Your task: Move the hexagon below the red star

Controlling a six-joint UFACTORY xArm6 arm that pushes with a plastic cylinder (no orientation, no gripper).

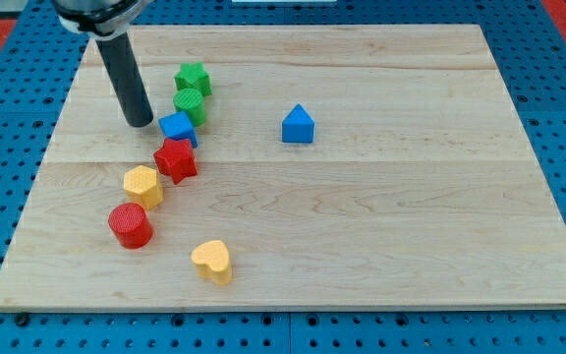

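The yellow hexagon (pixel 142 185) lies on the wooden board at the view's left, just below and left of the red star (pixel 176 159), touching it or nearly so. My tip (pixel 141 121) rests on the board above the hexagon, just left of a blue block (pixel 178 128) that sits against the top of the red star. The tip is apart from the hexagon and close to the blue block.
A green cylinder (pixel 190 104) and a green star (pixel 193 78) stand above the blue block. A red cylinder (pixel 130 225) sits below the hexagon. A yellow heart (pixel 211 261) lies near the view's bottom. A blue house-shaped block (pixel 298 125) stands mid-board.
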